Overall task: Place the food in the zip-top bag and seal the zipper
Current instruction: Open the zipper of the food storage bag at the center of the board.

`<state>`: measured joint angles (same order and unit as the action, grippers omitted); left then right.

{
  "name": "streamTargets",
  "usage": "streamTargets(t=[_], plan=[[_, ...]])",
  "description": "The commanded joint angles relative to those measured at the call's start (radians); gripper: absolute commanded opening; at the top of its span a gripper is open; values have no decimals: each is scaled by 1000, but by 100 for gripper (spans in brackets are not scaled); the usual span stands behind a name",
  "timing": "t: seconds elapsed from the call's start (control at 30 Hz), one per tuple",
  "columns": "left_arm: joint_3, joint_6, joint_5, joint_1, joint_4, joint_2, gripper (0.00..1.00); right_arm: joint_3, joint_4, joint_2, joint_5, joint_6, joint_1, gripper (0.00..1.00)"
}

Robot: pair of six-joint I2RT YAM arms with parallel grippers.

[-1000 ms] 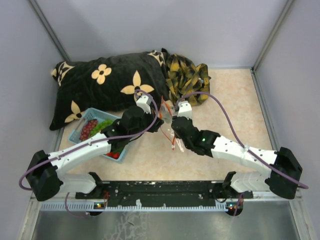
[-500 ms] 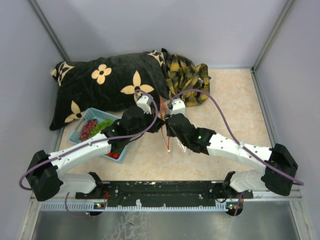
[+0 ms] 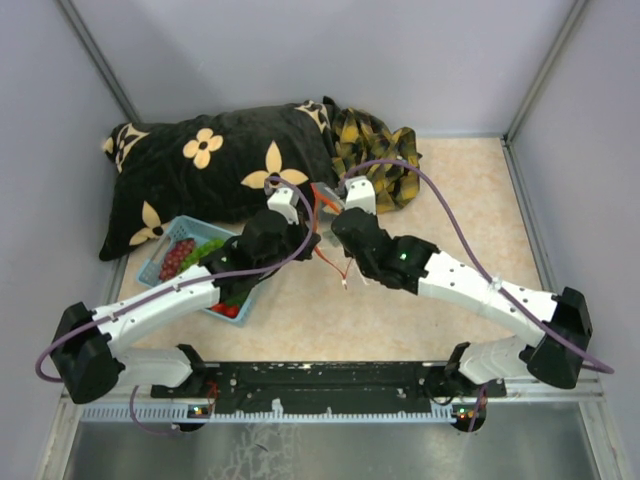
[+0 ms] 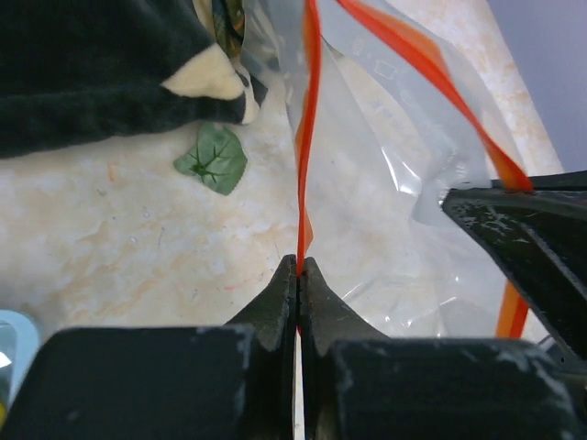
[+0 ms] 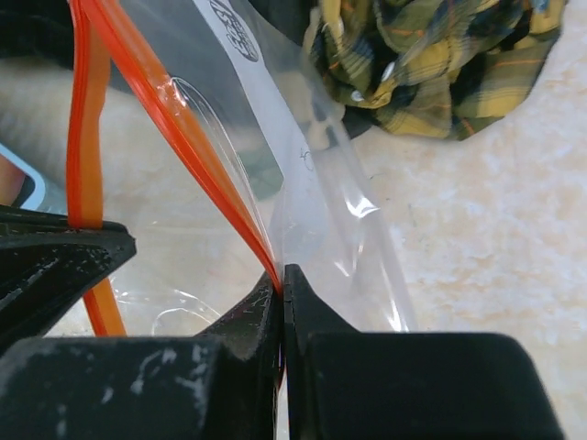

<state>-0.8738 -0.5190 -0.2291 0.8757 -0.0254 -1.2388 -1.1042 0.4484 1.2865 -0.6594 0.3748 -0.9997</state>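
bag [image 4: 385,165]: clear, dark print | zipper [image 4: 307,137]: red-orange | pillow [image 3: 200,170]: black, cream-yellow flowers | cloth [image 3: 375,150]: yellow-black plaid | basket [image 3: 150,265]: light blue | grapes [image 3: 178,256]: purple | berries [image 3: 228,310]: red | leaf [image 4: 213,158]: green | table [image 3: 470,200]: beige, marbled | arms [image 3: 160,300]: white, black

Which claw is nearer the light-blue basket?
Left. The left claw is just right of the basket; the right claw is farther right, on the far side of the bag.

Grey walls [image 3: 300,50], beige marbled tabletop [image 3: 470,200]
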Motion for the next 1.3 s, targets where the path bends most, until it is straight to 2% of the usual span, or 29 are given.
streamTargets(t=[0.0,0.27,0.6,0.7,0.93,1.13,1.2,1.27], plan=[[-86,72,-76,4,-69,34,0,-120,143,-36,-109,-44,-4,0],[-127,148,-227,4,-158,76,0,-245,218,-38,-107,-108,3,0],[-78,137,-246,1,-229,91,0,-55,171,-54,-43,-66,126,0],[-44,124,-219,1,-226,105,0,-31,117,-75,32,-80,130,0],[0,67,-9,1,-152,88,1,19,-57,-96,238,-103,131,0],[-4,48,39,1,-125,82,18,15,-93,-66,281,-126,130,0],[-5,42,41,0,-118,90,28,8,-91,-57,279,-134,128,0],[-2,37,43,-1,-108,101,34,6,-93,-50,273,-143,123,0]])
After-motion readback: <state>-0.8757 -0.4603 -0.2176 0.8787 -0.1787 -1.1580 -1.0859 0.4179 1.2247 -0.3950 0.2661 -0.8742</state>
